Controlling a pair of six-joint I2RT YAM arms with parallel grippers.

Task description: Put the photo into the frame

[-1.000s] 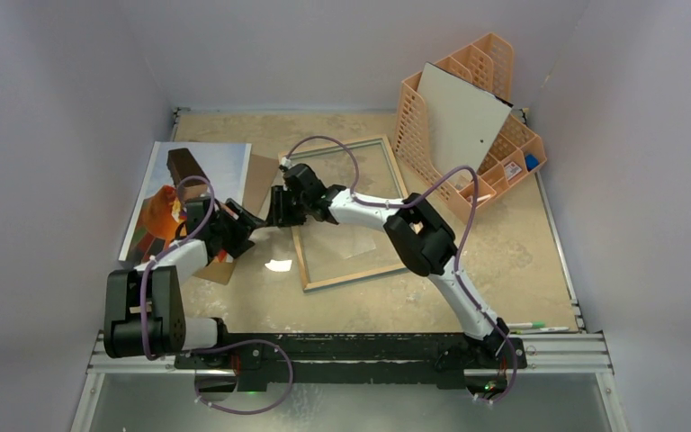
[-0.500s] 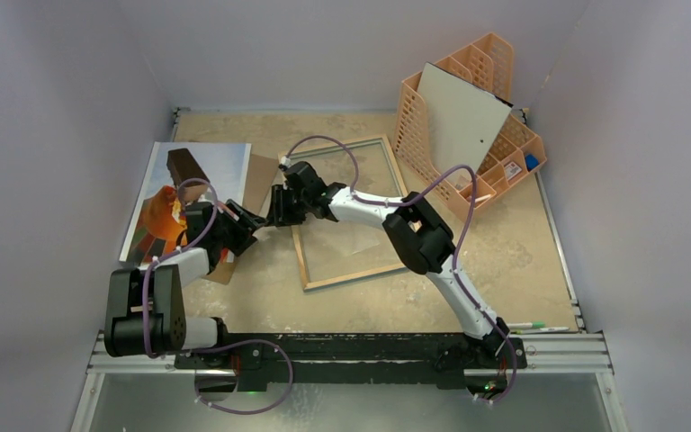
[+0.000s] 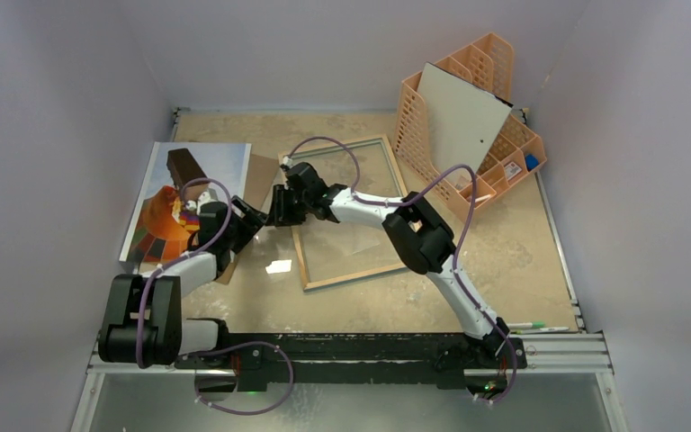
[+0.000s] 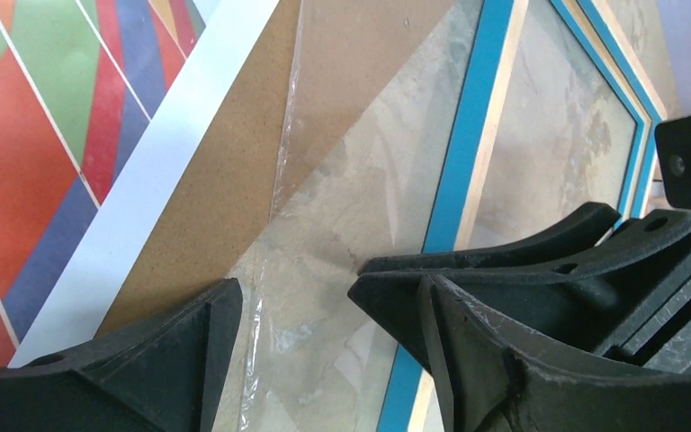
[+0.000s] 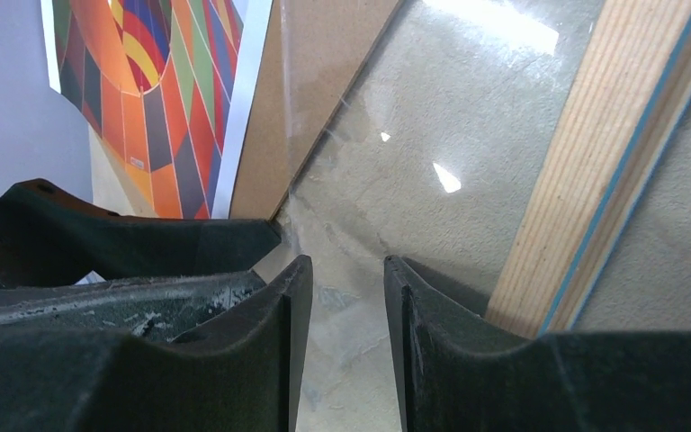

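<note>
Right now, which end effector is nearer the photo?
Left. The left end effector is over the brown backing beside the photo; right end effector sits farther right, by the frame.

Robotics lab test cell: plain white walls [image 3: 54,90] enclose a sandy tabletop [image 3: 522,261] (two cabled arms [image 3: 423,238] bolted to a metal rail [image 3: 351,362]).

The frame [image 5: 585,171] is showing pale grained wood; the clear sheet [image 5: 432,135] is glinting glossily; the brown hardboard backing [image 4: 234,180] is looking matt.
</note>
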